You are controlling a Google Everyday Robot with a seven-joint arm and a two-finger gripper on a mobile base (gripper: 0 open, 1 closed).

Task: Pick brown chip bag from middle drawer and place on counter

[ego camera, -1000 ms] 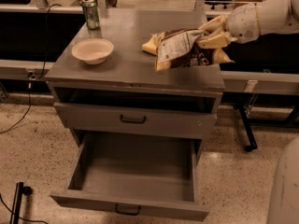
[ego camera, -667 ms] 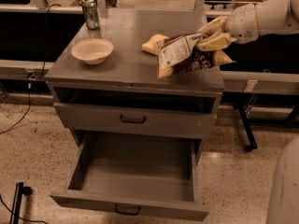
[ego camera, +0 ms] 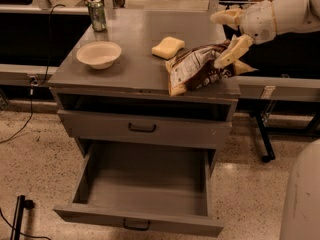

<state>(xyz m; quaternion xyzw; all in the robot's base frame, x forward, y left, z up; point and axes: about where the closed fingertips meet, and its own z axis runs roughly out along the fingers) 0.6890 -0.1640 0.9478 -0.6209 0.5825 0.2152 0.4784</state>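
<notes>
Camera view. The gripper (ego camera: 230, 34) stood above the right rear corner of the desk (ego camera: 132, 71), carried in from the right on a white arm (ego camera: 287, 9). Its jaws were apart: one cream finger (ego camera: 226, 16) pointed left in the air, and the other finger (ego camera: 233, 50) angled down across the upper right end of the brown chip bag (ego camera: 195, 70). Whether that lower finger touched the foil could not be told. Nothing was clamped between the jaws.

The brown chip bag lay on the desk along its right front edge, its white label panel facing up and left and its left end at the front lip. A yellow sponge (ego camera: 168, 47) lay just behind the bag, near it; contact between them could not be judged. A pale bowl (ego camera: 99, 54) sat upright on the left part of the desk, well apart from the bag. A can (ego camera: 97, 15) stood upright at the left rear corner.

Below the desk, the upper drawer (ego camera: 142, 129) with a dark bar handle was shut. The middle drawer (ego camera: 145, 184) was pulled fully out over the speckled floor (ego camera: 40, 149). A white rounded body (ego camera: 302, 199) occupied the lower right corner.
</notes>
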